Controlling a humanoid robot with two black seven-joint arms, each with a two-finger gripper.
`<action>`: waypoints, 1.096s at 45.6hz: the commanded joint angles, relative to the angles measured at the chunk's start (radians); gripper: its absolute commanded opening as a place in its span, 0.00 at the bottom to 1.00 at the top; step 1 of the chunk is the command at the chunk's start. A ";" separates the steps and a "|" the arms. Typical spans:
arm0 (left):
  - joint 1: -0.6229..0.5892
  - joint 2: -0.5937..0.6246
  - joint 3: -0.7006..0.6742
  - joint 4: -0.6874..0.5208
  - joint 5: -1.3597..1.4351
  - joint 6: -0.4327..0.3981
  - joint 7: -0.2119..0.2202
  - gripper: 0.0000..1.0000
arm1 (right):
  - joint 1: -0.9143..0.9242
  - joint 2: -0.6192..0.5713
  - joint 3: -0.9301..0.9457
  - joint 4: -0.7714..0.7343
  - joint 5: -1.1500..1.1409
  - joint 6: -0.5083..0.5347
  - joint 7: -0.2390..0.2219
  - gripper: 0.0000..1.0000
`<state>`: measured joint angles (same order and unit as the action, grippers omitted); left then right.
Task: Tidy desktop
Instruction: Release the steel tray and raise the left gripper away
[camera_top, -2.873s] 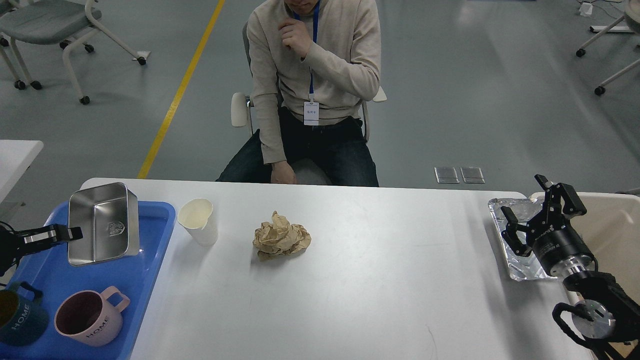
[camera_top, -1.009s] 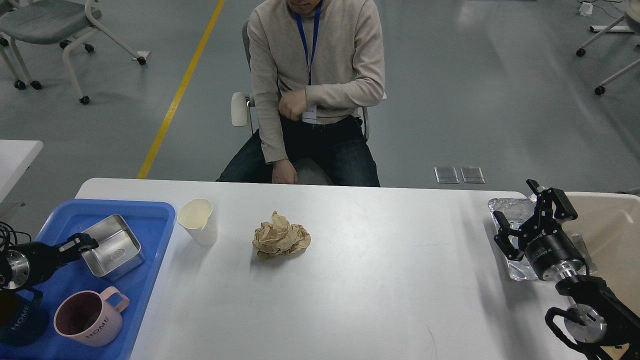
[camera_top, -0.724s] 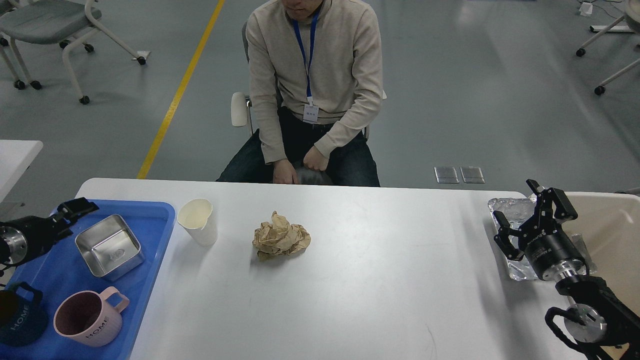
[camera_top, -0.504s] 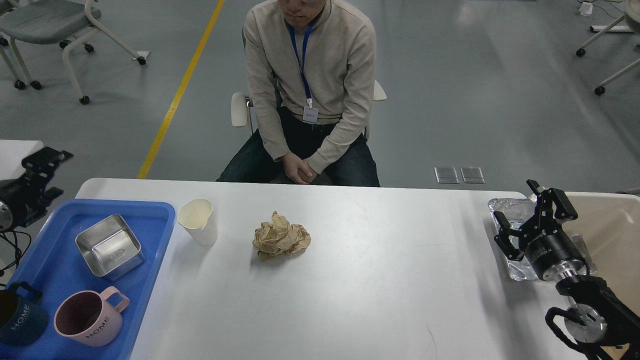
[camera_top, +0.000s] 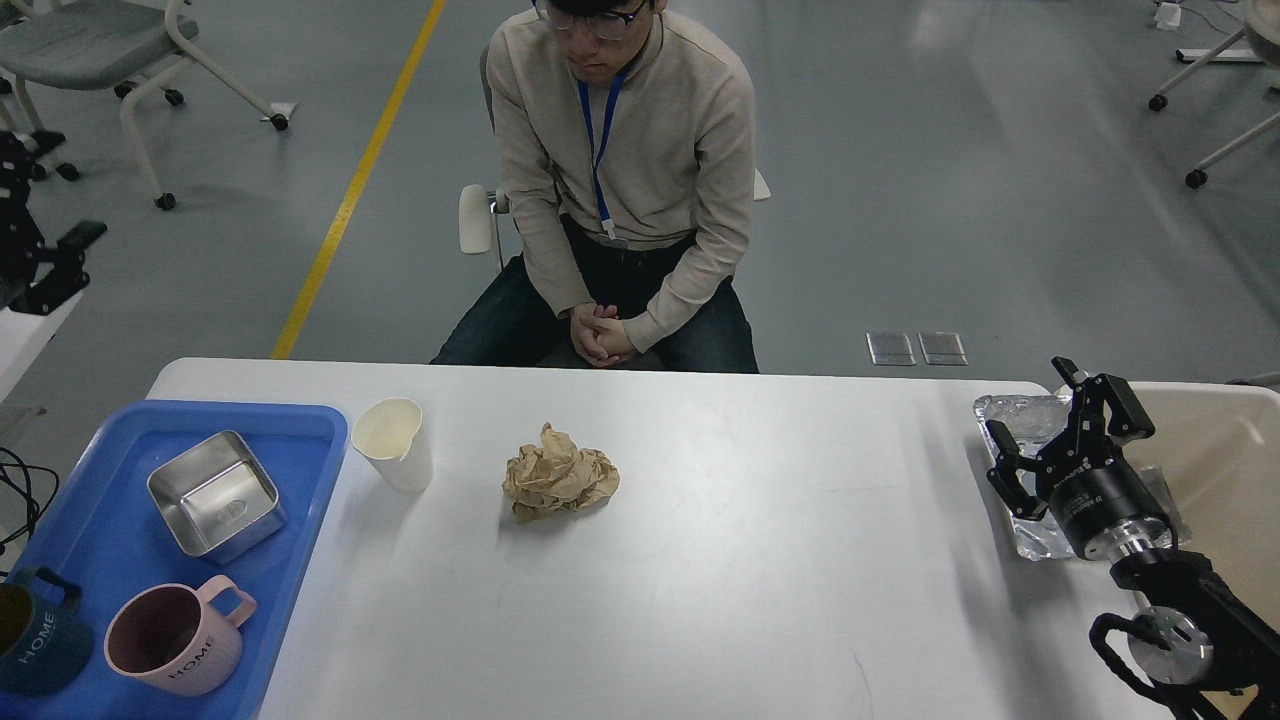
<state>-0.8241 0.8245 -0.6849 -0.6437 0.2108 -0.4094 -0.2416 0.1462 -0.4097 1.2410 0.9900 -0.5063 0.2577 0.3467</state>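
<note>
Since 0.5 s ago, the left gripper (camera_top: 35, 255) has lifted off the tray (camera_top: 300, 425) to the far left edge, its state unclear. Right gripper (camera_top: 1062, 430) hangs spread, empty, over foil (camera_top: 1010, 420) at the desktop's (camera_top: 750, 560) right edge.

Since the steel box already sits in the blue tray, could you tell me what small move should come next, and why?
Probably bring the left gripper, raised off beyond the desktop's left edge, back down toward the paper cup. It stands loose on the desktop beside the blue tray, nearest that arm.
</note>
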 joint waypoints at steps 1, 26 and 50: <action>0.028 -0.047 -0.119 -0.001 -0.021 -0.034 0.004 0.97 | 0.001 -0.003 0.000 0.004 0.002 0.000 0.000 1.00; 0.301 -0.232 -0.396 -0.191 -0.129 0.043 0.015 0.97 | 0.118 -0.261 -0.218 0.125 -0.112 0.008 -0.003 1.00; 0.527 -0.372 -0.622 -0.344 -0.136 0.190 0.016 0.97 | 0.233 -0.488 -0.495 0.229 -0.439 -0.018 -0.064 1.00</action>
<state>-0.3253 0.4858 -1.2878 -0.9854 0.0752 -0.2534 -0.2254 0.3766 -0.8420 0.7685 1.2103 -0.9084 0.2497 0.3139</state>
